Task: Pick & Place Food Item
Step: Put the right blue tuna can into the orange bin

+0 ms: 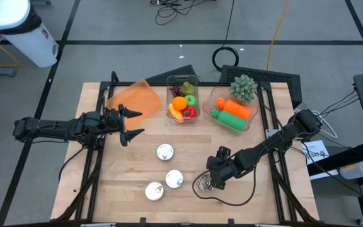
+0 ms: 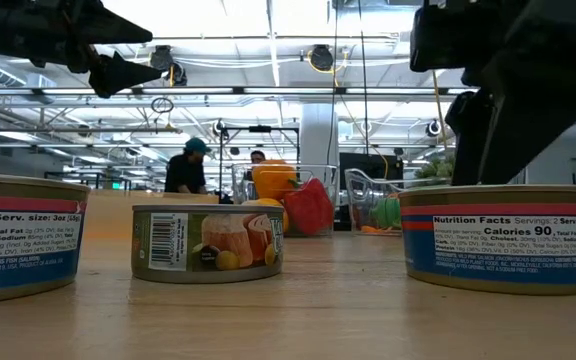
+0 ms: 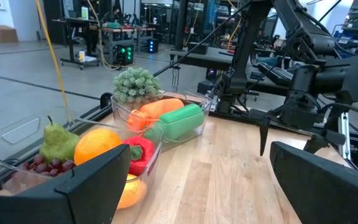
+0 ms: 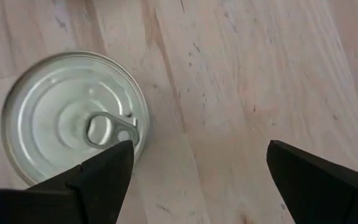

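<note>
Several flat food tins with pull-tab lids stand on the wooden table: one (image 1: 164, 152) in the middle, two (image 1: 174, 179) (image 1: 154, 191) nearer the front, and one (image 1: 205, 184) to the right of them. My right gripper (image 1: 212, 178) hangs open over that right tin (image 4: 73, 118), slanting down. One finger (image 4: 104, 171) is over the tin's rim and the other over bare wood, and neither touches it. My left gripper (image 1: 137, 123) waits open and level at the table's left, well above the board.
At the far edge stand a clear bin of fruit (image 1: 183, 101), a clear bin of bottles (image 1: 233, 112) and an orange container (image 1: 131, 98). A black cable (image 1: 232, 200) loops on the table by the right tin. People stand in the room behind (image 2: 185, 165).
</note>
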